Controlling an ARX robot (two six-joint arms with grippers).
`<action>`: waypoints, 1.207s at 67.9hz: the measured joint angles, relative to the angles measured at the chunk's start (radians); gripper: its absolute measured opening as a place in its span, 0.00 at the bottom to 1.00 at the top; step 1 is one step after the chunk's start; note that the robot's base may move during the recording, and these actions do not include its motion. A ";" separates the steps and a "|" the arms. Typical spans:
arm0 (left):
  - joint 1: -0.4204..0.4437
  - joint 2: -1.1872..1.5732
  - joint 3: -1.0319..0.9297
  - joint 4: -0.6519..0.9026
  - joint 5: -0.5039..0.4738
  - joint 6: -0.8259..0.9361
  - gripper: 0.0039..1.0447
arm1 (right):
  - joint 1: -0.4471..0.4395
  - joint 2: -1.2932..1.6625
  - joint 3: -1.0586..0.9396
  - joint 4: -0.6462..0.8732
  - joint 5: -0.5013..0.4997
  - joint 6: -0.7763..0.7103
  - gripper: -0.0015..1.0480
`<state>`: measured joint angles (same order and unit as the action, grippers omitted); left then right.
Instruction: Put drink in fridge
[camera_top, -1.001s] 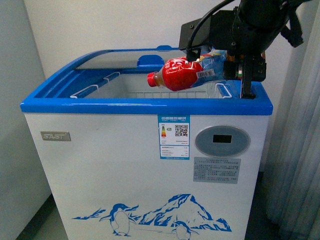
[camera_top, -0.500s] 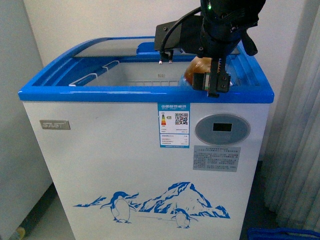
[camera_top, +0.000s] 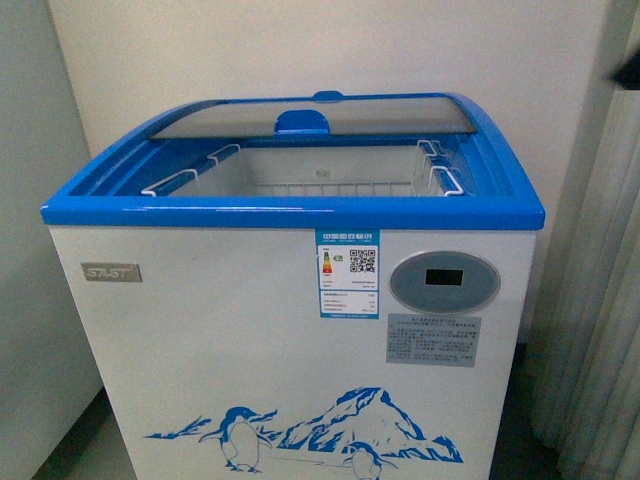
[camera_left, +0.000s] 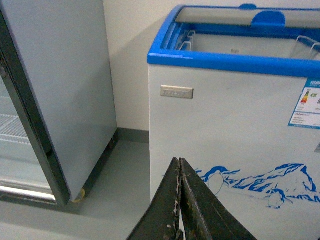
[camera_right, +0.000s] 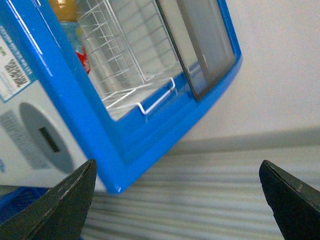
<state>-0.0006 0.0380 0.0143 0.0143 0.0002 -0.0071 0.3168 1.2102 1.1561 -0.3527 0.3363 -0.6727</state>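
Fridge (camera_top: 290, 330) open at front, glass lid (camera_top: 320, 117) slid back. Drink (camera_right: 75, 35) inside wire basket (camera_right: 125, 55), partly seen in right wrist view only. Right gripper (camera_right: 177, 200) spread wide, empty, outside fridge. Left gripper (camera_left: 180, 200) pressed together, low, facing fridge front. Placing step looks done; next likely slide lid closed by handle (camera_top: 303, 122).

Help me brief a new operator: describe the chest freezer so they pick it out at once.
Against the pale wall, right of the tall grey cabinet, stands the waist-high white chest freezer. Unlike the plain cabinet, it has a blue rim, a curved sliding glass lid pushed back, and a blue penguin-and-mountain picture on its front.
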 joint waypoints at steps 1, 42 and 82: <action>0.000 -0.014 0.000 -0.005 0.000 0.000 0.02 | -0.007 -0.053 -0.021 -0.047 0.000 0.054 0.93; 0.000 -0.032 0.000 -0.013 0.000 0.002 0.02 | -0.314 -0.943 -0.739 0.227 -0.336 0.682 0.39; 0.000 -0.032 0.000 -0.013 0.000 0.002 0.02 | -0.315 -1.100 -1.028 0.327 -0.337 0.676 0.03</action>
<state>-0.0010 0.0055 0.0143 0.0010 0.0002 -0.0048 0.0017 0.1101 0.1284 -0.0257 -0.0006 0.0036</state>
